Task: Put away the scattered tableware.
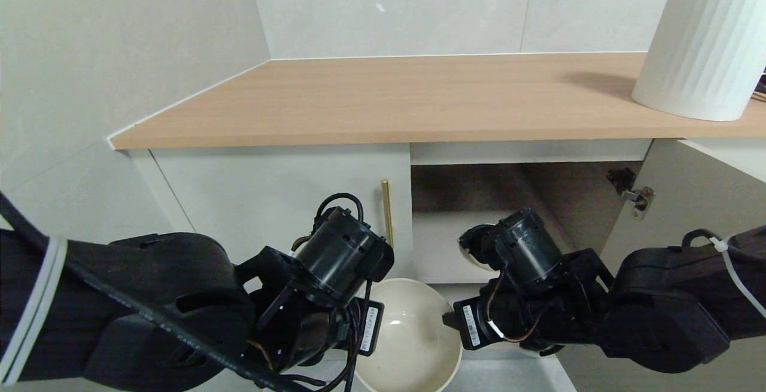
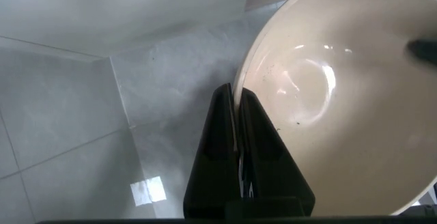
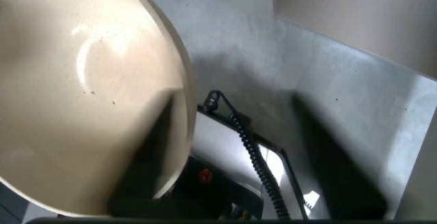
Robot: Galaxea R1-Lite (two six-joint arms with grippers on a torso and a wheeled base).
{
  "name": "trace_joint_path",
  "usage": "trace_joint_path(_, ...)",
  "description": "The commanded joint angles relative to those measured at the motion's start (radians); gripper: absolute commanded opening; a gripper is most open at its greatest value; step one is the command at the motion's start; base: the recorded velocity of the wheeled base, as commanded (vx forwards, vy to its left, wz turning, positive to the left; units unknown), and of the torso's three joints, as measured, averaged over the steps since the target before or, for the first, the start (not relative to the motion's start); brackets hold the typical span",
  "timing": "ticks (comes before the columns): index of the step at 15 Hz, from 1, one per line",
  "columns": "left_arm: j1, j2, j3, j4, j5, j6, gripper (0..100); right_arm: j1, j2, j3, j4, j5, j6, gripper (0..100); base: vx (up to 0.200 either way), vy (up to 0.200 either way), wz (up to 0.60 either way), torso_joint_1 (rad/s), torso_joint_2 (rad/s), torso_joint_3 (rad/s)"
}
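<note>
Lowest and nearest, at bottom centre of the head view: a cream bowl (image 1: 407,344), mouth up, held above the grey tiled floor (image 2: 136,115).

Clamped on the bowl's left rim: the left gripper (image 2: 236,108), one finger inside the wall and one outside, seen edge-on in the left wrist view.

At the opposite, right rim: the right gripper (image 1: 452,320), open around it. It is not clamped. Cannot tell whether it is closing.

No long axis to speak of, since the bowl is round. Spans the gap between the two grippers.

Just beyond, toward the upper right of the bowl: the open cabinet compartment (image 1: 508,200), with a pale shelf (image 1: 437,242) inside. Likely the place for the bowl. Right arm nearer to that opening and partly in front of it. Something pale and rounded behind that wrist, too hidden to name.

Edges to mind: the closed door (image 1: 269,194) and its brass handle (image 1: 385,212) right at the opening's left side. The open door (image 1: 688,212), swung out at the right, carries its hinge (image 1: 637,197). Decent room between them, though low under the top rail.

Farther up: the wooden surface (image 1: 419,99), bare across the middle. At the upper right corner: a white ribbed container (image 1: 706,45), well apart from the bowl.
</note>
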Motion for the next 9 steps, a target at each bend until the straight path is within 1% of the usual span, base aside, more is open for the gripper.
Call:
trace_joint_path(1, -0.001, -0.002, 0.0, 0.004, 0.002, 0.0, 0, 0.0, 0.005, 0.002, 0.003, -0.002, 0.0, 0, 0.0, 0.0, 0.0, 0.0, 0.0, 0.0)
trace_joint_path(9, -0.001, -0.002, 0.0, 0.004, 0.002, -0.002, 0, 0.0, 0.011, 0.002, 0.003, -0.003, 0.0, 0, 0.0, 0.0, 0.0, 0.0, 0.0, 0.0)
